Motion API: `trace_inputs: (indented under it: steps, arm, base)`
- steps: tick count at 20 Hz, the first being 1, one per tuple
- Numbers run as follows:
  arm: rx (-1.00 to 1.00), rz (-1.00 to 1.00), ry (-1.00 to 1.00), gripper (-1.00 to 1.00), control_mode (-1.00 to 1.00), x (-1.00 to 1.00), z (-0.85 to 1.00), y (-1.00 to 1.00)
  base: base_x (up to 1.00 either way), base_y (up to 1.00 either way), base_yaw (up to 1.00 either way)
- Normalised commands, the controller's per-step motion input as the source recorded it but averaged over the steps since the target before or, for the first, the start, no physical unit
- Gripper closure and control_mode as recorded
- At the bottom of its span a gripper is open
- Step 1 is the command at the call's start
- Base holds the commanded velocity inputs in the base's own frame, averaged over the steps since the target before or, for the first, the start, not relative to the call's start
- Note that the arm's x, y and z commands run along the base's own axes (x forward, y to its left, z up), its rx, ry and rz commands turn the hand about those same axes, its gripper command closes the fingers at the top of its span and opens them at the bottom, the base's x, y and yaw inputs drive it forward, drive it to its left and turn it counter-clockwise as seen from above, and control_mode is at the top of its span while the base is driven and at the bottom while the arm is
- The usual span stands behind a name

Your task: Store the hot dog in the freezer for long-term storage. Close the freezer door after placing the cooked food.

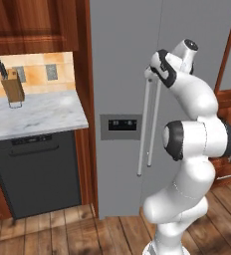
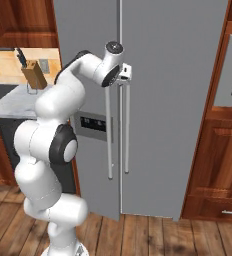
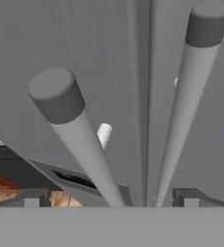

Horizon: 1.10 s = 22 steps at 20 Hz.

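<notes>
**A:** Where's the arm at?

**B:** Raised high in front of the refrigerator (image 1: 127, 60), the left door slightly ajar, the right one shut. The gripper (image 2: 124, 74) sits right at the top ends of the two vertical bar handles, at the seam between the doors.

**A:** Fingers?

**B:** Spread wide, holding nothing. In the hand view the two dark fingers (image 3: 29, 198) stand far apart at the bottom, and both handle bars run up between them. The freezer door handle (image 3: 82, 144) leans across the left of that view, the other door's handle (image 3: 186, 101) rises on the right.

**A:** Touching either bar?

**B:** Hard to say; from the base views the hand is close against the handle tops, but I can't make out contact.

**A:** And the freezer door itself?

**B:** The freezer door (image 1: 115, 74) is the left one, still slightly ajar, with the dark dispenser panel (image 1: 121, 126) halfway up. Its long handle (image 1: 143, 129) hangs just beside the seam.

**A:** The hot dog?

**B:** I can't pick it out anywhere.

**A:** What's to the left?

**B:** A marble worktop (image 1: 38, 114) with a wooden knife block (image 1: 12, 85) near the tiled wall, and a dark dishwasher (image 1: 38, 172) below it. Wooden cabinets frame the refrigerator, over a plank floor (image 1: 62, 231).
</notes>
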Motion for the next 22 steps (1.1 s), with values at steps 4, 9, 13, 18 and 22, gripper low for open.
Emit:
trace_inputs:
  steps: [4,9,13,18,22]
  arm:
    - [-0.08,-0.08,0.07,-1.00,-1.00,0.00,0.00,0.09]
    - [-0.19,-0.17,0.01,-1.00,-1.00,0.09,-0.04,0.67]
    - [-0.06,-0.12,-0.08,-1.00,-1.00,0.32,-0.22,0.41]
    - [-0.04,0.00,-0.12,-1.00,-1.00,0.55,-0.14,-0.03]
    - [0.00,0.00,0.01,-1.00,-1.00,0.57,0.00,-0.61]
  base:
    - [0.00,0.00,0.00]
    - [0.00,0.00,0.00]
    - [0.00,0.00,0.00]
    - [0.00,0.00,0.00]
    - [0.00,0.00,0.00]
